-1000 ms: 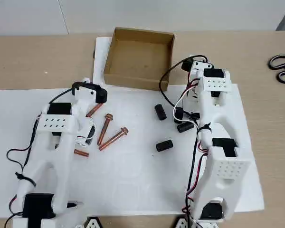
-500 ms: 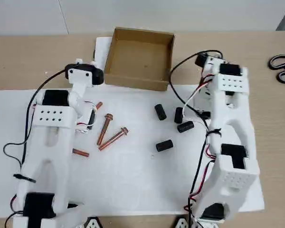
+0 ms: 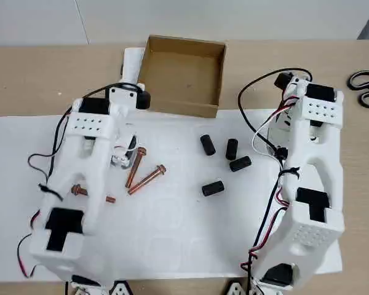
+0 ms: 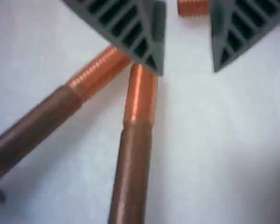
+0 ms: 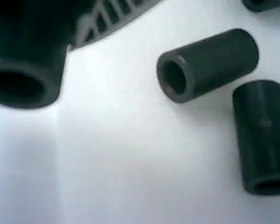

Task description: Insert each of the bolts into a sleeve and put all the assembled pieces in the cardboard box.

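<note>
Two copper bolts (image 3: 135, 166) (image 3: 149, 179) lie in a V on the white sheet. My left gripper (image 3: 124, 157) hovers just over their threaded ends, open; the wrist view has its grey fingers (image 4: 130, 28) above both bolts (image 4: 135, 154) (image 4: 42, 126), with a third bolt's tip (image 4: 193, 7) in the gap. Another bolt (image 3: 79, 190) pokes out beside the left arm. Several black sleeves (image 3: 207, 145) (image 3: 232, 148) (image 3: 240, 164) (image 3: 213, 188) lie mid-sheet. The right arm (image 3: 313, 123) stands right of them. Its wrist view has two sleeves (image 5: 205, 65) (image 5: 261, 140) and a large black tube end (image 5: 23, 60) close up.
The open cardboard box (image 3: 149, 67) sits at the back centre, with nothing inside. Scissors (image 3: 366, 83) lie at the far right on the wooden table. The white sheet (image 3: 172, 233) is bare toward the front between the two arms.
The left arm swung back and then right, and its gripper now covers the short bolt near the V. The right arm drew away to the right, uncovering the sleeves.
</note>
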Available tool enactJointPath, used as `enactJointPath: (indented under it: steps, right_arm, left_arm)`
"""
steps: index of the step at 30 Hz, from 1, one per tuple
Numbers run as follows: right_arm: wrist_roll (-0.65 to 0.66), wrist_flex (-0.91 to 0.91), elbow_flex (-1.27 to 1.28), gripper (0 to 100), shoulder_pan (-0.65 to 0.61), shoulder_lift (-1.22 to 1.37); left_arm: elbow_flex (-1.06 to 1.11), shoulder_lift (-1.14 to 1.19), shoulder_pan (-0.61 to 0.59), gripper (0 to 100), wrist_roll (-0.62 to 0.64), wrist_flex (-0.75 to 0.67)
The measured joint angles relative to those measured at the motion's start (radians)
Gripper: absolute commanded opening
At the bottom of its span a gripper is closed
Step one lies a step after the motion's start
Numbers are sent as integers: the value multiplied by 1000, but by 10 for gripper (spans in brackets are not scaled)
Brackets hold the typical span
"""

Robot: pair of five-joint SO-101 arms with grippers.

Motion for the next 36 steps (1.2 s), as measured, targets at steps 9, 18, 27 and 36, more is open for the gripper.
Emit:
enactJointPath:
  steps: [9,18,27,36]
  right_arm:
    - [0,0,0,6,0,0]
    - [28,12,0,7,0,0]
    - [34,12,0,7,0,0]
    - [34,12,0,7,0,0]
  left_arm:
    - [-83,103,75,94,75,-38]
    - [-87,160,80,130,95,-94]
    - [-87,216,80,131,97,-153]
    - [-87,218,80,130,98,-190]
